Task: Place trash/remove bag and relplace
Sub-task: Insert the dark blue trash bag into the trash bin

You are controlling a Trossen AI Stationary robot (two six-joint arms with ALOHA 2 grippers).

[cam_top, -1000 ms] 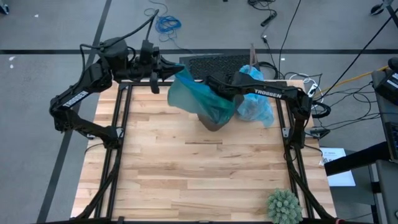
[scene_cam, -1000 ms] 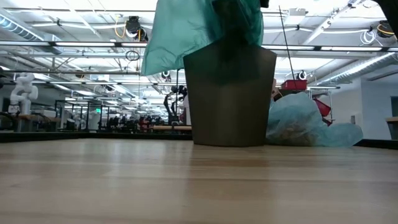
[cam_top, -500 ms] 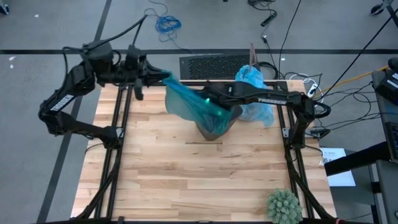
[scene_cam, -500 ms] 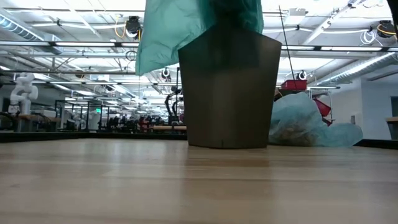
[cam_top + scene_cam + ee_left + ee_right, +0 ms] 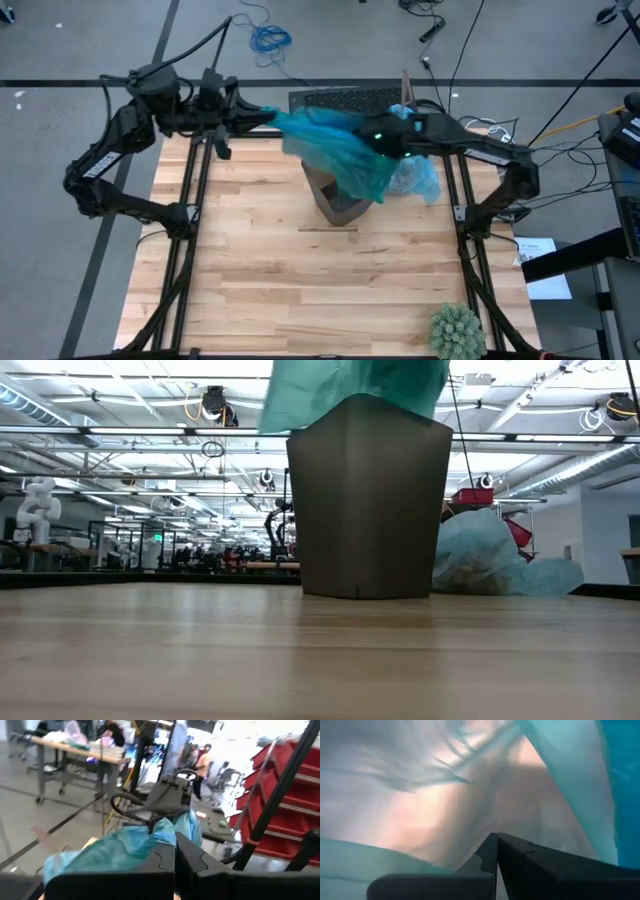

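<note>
- the name TROSSEN is seen on the arms.
- the wooden surface (image 5: 300, 280) carries a dark bin (image 5: 368, 500); behind it a workshop with ceiling lights is seen.
- a teal bag (image 5: 335, 145) is stretched above the bin between both pincers.
- the left pincer (image 5: 262, 117) is closed on the teal bag at the far edge.
- the right pincer (image 5: 375, 140) is closed inside the teal bag.
- the pale blue bag (image 5: 415, 178), filled, lies beside the bin.
- a spiky green ball (image 5: 456, 330) sits at the near edge.
</note>
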